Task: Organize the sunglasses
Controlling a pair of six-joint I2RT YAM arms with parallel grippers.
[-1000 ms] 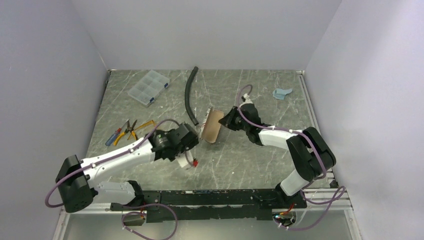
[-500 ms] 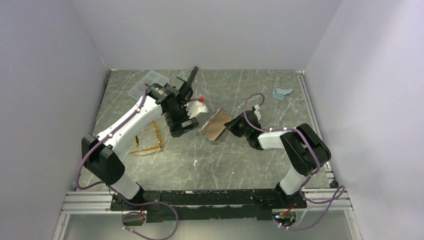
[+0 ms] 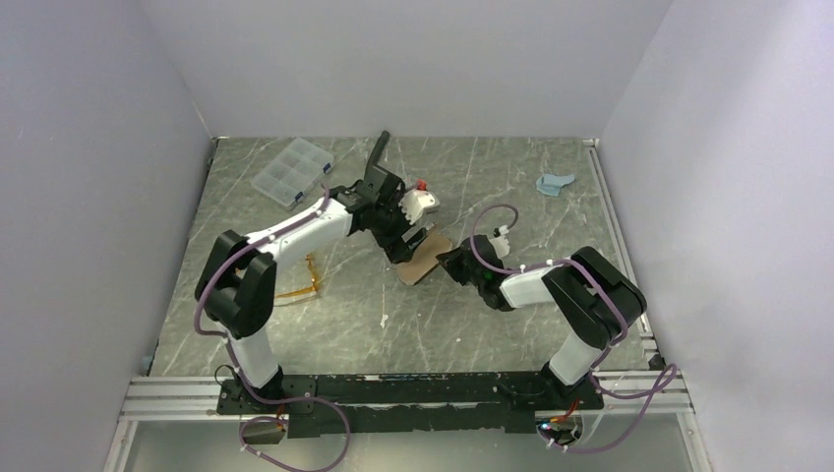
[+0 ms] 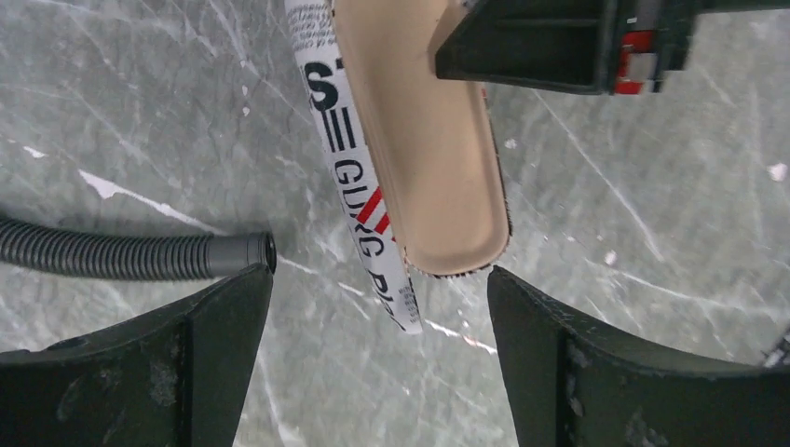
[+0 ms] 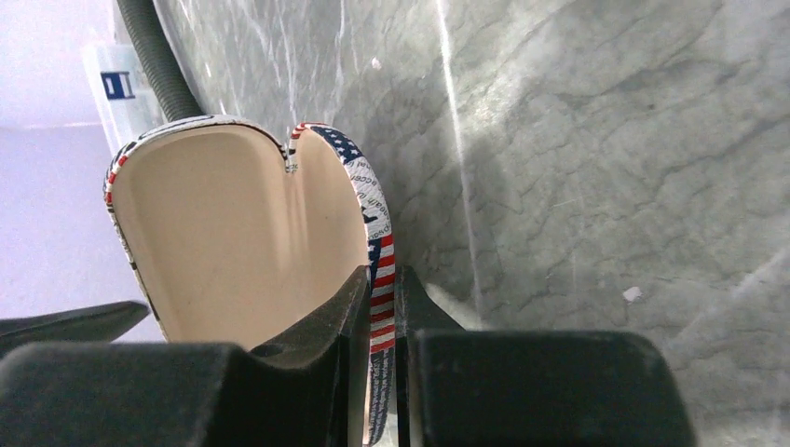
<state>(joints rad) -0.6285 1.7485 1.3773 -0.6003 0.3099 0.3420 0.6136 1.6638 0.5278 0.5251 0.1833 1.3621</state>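
Observation:
The sunglasses [image 3: 301,281], amber with thin orange arms, lie on the table left of centre, apart from both grippers. A pouch [image 3: 426,259] with a tan inside and a printed flag-pattern outside is held with its mouth open at mid-table. My right gripper [image 3: 453,264] is shut on the pouch's wall [image 5: 377,242], one finger inside and one outside. My left gripper [image 3: 406,241] is open and empty, its jaws straddling the far end of the pouch [image 4: 419,158] from just above. In the left wrist view the fingers [image 4: 186,372] stand wide apart.
A black corrugated hose [image 3: 377,157] lies behind the left gripper; its end [image 4: 242,253] is close to the left finger. A clear organizer box [image 3: 292,171] sits at the back left. A light-blue cloth [image 3: 554,183] lies at the back right.
My left arm has swung right and forward, bringing its open gripper over the pouch. The right gripper has lowered the pouch slightly. The sunglasses stay on the table.

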